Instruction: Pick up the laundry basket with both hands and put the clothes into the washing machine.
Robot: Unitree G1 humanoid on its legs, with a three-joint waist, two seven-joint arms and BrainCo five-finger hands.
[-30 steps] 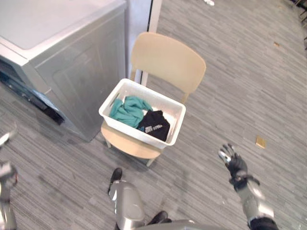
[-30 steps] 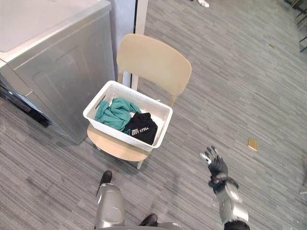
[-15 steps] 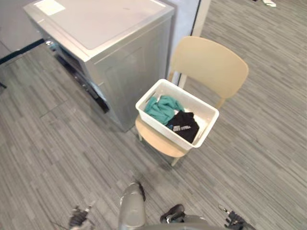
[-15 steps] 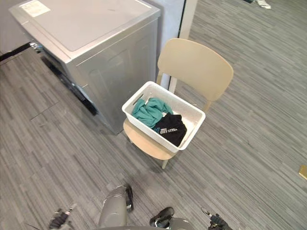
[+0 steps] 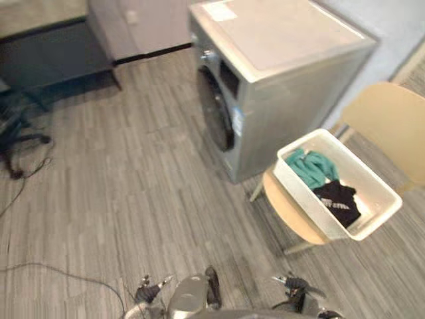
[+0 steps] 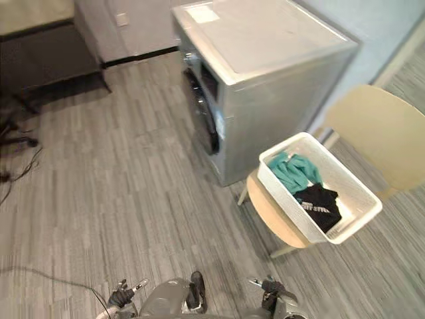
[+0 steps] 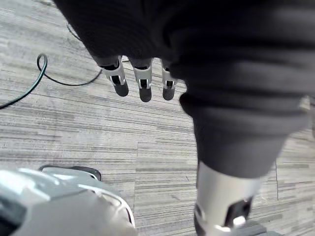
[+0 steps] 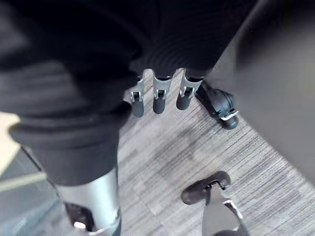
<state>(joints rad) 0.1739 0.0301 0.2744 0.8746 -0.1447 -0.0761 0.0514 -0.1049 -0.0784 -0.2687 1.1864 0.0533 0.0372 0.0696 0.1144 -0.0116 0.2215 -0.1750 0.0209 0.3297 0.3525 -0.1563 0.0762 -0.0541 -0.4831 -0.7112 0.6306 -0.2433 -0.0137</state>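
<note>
A white laundry basket [image 5: 372, 197] sits on a beige chair [image 5: 385, 119] at the right. It holds a teal garment [image 5: 311, 166] and a black garment [image 5: 339, 201]. Just left of it stands the silver washing machine [image 5: 285, 40], whose dark round door [image 5: 214, 114] faces the bare floor. My left hand [image 5: 150, 290] and right hand [image 5: 296, 285] hang low at the bottom edge, well short of the basket. In its wrist view, the left hand [image 7: 144, 81] has straight fingers with nothing in them. So does the right hand [image 8: 158, 96] in its own wrist view.
A dark desk [image 5: 46, 53] stands at the back left, and an office chair base [image 5: 16, 136] is beside it at the left edge. Wide grey plank floor [image 5: 133, 186] stretches in front of the washer door.
The whole picture has swung, so the camera moved: washer and basket now sit at the right. My right hand, raised a second ago, now hangs low at the bottom edge.
</note>
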